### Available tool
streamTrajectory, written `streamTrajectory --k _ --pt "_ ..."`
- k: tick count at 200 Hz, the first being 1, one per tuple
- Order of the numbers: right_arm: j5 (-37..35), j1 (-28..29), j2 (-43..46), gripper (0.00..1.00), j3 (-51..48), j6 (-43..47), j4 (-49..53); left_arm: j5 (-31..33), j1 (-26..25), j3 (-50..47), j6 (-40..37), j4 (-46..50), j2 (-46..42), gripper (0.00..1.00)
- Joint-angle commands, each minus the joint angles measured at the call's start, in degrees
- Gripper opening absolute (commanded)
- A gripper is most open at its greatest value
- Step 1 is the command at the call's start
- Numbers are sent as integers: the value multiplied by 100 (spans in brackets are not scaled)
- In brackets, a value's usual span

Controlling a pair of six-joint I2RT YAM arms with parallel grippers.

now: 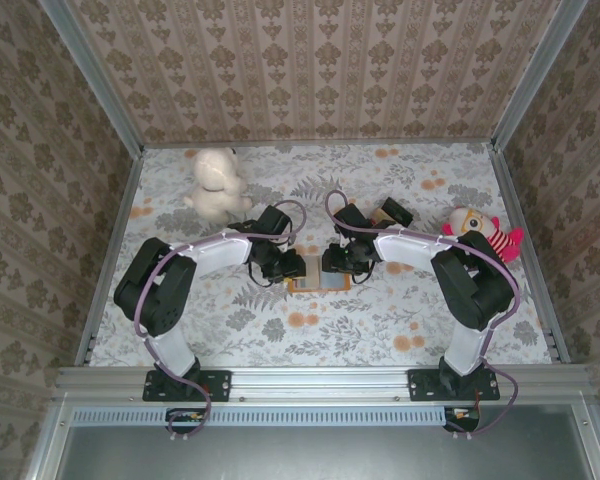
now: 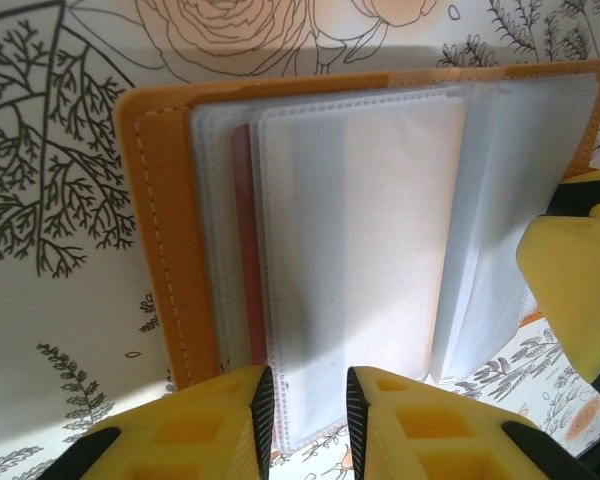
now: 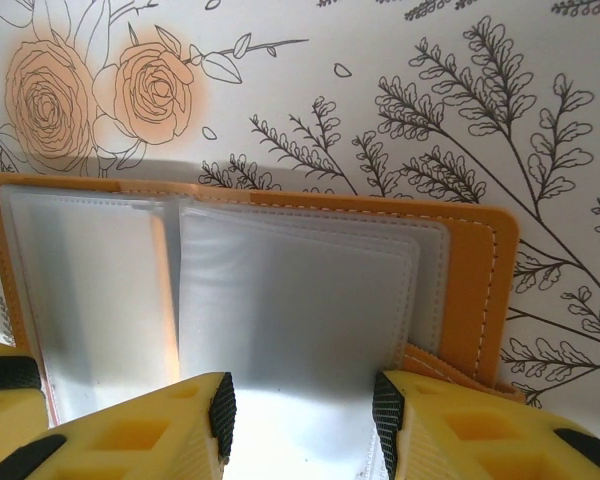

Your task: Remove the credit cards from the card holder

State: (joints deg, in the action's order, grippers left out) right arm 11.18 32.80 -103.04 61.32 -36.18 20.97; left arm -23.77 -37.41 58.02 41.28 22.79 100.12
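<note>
You're looking at a floral worktop with both arms reaching in from the near edge and meeting about mid-worktop.

White plush toy sits toward the far left corner. Striped doll lies by the right edge. Brown dark-topped block sits just beyond the right arm's wrist.

Card holder lies open and flat, midway between the left and right edges and a bit nearer the near edge than the far one. In the wrist views you see its orange rim around a stack of clear pocket pages.

Left gripper is at the holder's left end. The left wrist view shows it only narrowly open, with a visible gap between the pads. The lower edge of a pocket page runs into that gap. You can't tell whether the pads pinch the page.

Right gripper is at the holder's right end, close to the left one. The right wrist view shows it roughly half open, fingers straddling the pocket pages, closed on nothing.

One credit card shows as a thin red strip, tucked in a pocket under the top pages on the left half. You can't tell how many more are inside.
</note>
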Motion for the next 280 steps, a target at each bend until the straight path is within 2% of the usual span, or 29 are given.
streamTrajectory --k 1,42,88,126,179,280 --pt "49 37 -248 45 -30 40 167 1 36 127 -98 121 213 28" --pt "90 41 -257 45 -50 24 133 -80 28 167 -78 103 386 28" --pt "174 42 -287 45 -66 7 91 -602 52 101 -43 -438 280 23" --pt "174 42 -284 45 -76 -2 74 -768 119 32 -81 -653 125 21" --pt "148 43 -283 45 -94 -4 75 41 155 82 -225 97 -28 24" --pt "130 43 -311 45 -86 5 96 71 172 120 -318 203 231 24"
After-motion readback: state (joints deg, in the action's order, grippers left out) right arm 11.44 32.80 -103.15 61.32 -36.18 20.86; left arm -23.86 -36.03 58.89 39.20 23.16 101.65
